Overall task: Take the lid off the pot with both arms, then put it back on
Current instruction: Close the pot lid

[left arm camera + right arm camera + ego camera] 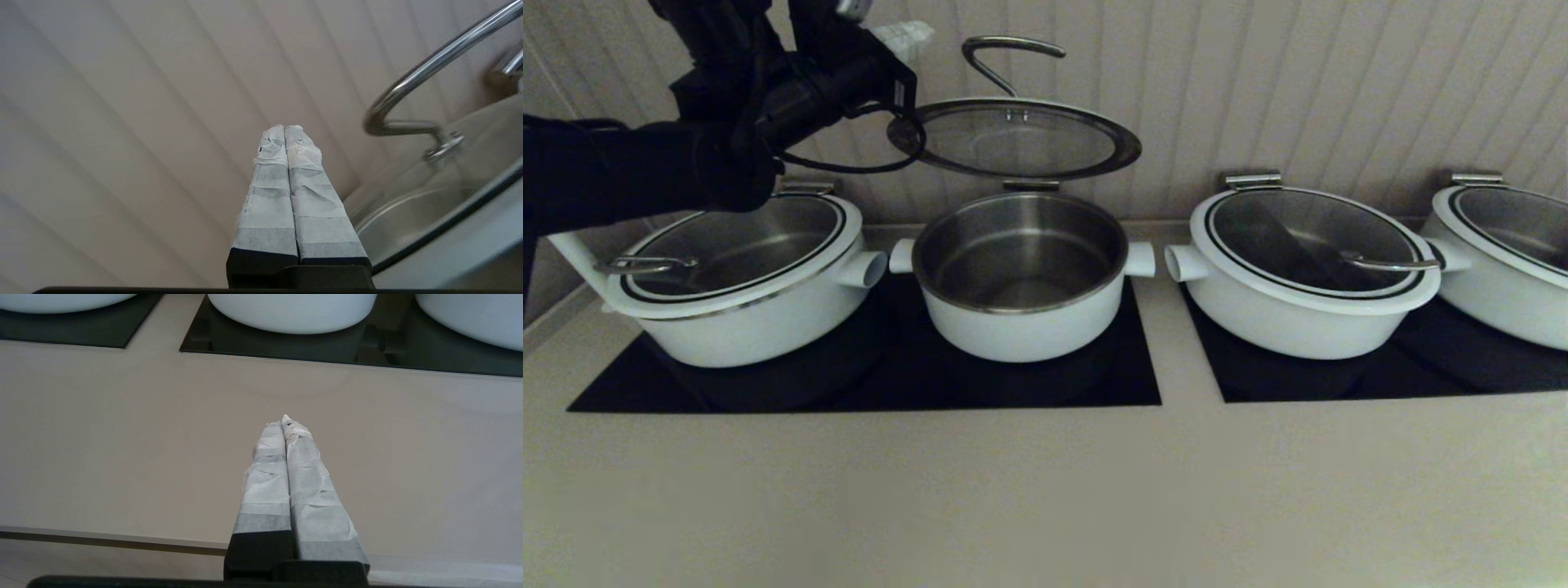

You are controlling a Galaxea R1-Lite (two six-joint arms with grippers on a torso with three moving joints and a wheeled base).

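Observation:
The small deep white pot stands open on the black hob, its steel inside bare. The glass lid is raised above it, tilted up at the pot's back edge, its arched steel handle on top. My left gripper is high at the left of the lid, shut and empty. In the left wrist view the left gripper points at the ribbed wall, beside the handle and not touching it. My right gripper is shut and empty, low over the counter in front of the hobs, out of the head view.
Wider white pots with glass lids stand to the left, to the right and at the far right. Two black hobs lie on the beige counter. A ribbed wall is close behind.

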